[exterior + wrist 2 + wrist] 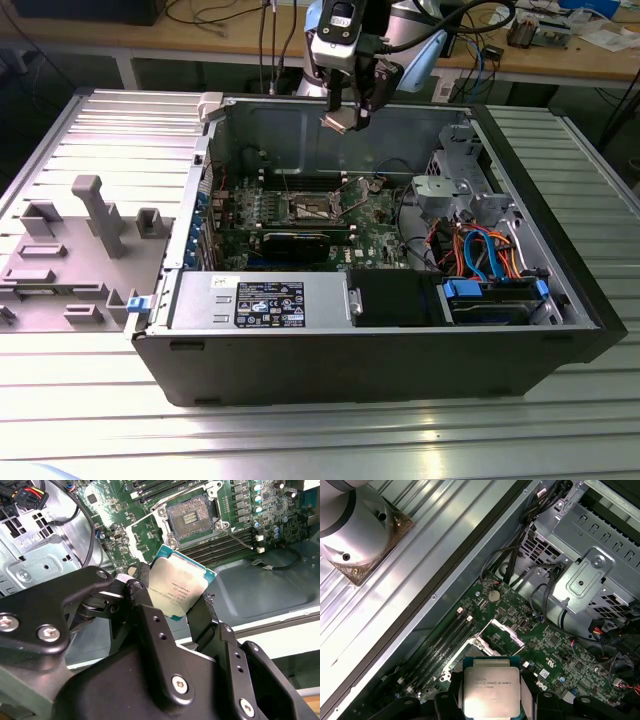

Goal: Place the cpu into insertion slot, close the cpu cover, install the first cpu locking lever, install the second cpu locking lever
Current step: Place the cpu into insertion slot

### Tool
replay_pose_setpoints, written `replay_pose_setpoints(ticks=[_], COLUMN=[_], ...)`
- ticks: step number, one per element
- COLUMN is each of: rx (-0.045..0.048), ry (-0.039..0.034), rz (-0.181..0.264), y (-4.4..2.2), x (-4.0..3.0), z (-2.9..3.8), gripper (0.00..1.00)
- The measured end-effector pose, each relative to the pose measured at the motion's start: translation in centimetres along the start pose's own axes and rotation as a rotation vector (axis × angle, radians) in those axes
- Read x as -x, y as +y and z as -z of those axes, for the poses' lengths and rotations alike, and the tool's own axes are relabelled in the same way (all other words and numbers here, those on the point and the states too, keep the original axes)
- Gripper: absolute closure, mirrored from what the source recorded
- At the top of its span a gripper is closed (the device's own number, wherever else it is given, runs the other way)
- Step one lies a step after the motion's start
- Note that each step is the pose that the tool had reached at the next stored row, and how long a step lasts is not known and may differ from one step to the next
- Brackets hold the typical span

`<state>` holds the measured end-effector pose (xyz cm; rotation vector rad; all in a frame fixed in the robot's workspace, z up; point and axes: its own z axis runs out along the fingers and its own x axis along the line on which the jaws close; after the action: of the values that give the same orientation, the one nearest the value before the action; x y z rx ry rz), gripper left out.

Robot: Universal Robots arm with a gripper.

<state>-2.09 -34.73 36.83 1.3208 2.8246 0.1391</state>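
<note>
Right, start with the exterior view: your gripper (350,118) hangs above the open computer case (400,350), near its far wall, clamped on the cpu (337,122). The insertion slot (312,208) lies flat on the green board (375,235) at the case floor, well below the chip and a little toward the exterior view's left. I judge that drop, plus the small sideways offset, is the 1 relation your move turns on.

Next, in the second wrist view, the 2 fingers (137,587) pinch the cpu (182,590) by opposite edges, with its metal top facing the camera. The chip is well apart from the insertion slot (192,516), whose dark centre is bare. The chip's edges look turned somewhat against the socket's edges here, though the camera angle may account for that.

Lastly, in the first wrist view, the cpu (491,685) sits square in the gripper (491,695). The insertion slot (482,647) shows just past its far edge, and the cpu cover (506,634) is lifted up off the socket, so nothing is seated yet
</note>
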Motion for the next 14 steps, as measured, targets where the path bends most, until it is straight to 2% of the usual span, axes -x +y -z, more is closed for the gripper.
replay_pose_setpoints(ticks=[8,14], rx=[0.0001,0.0006], ry=[-0.0001,-0.0027], rz=[-0.002,-0.031], y=[0.00,0.00], x=[0.00,0.00], z=[0.00,0.00], gripper=[0.46,0.46])
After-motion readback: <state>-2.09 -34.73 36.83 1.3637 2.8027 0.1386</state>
